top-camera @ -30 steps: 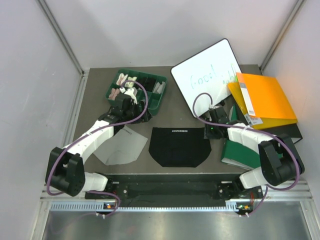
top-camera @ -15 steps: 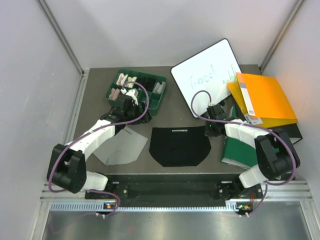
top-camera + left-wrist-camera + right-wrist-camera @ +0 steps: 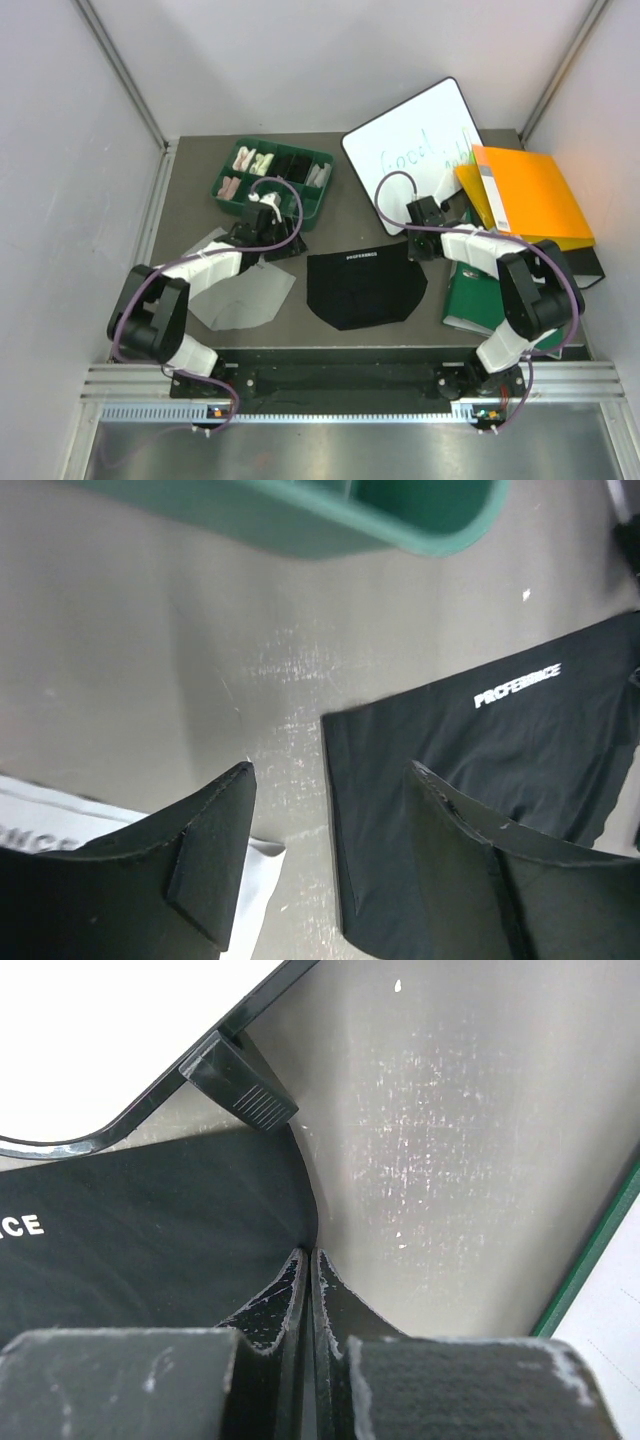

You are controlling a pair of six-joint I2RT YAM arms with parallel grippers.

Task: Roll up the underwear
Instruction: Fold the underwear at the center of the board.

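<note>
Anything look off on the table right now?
The black briefs lie askew: the waistband slants, its right corner raised toward the whiteboard, where the shut right gripper appears to pinch it. The grey briefs lie flat but uneven at the left. Nothing looks spilled or damaged.

light: bright, even, overhead | shadows: soft | glare: whiteboard [image 3: 412, 140] | blur: wrist-view near edges soft
</note>
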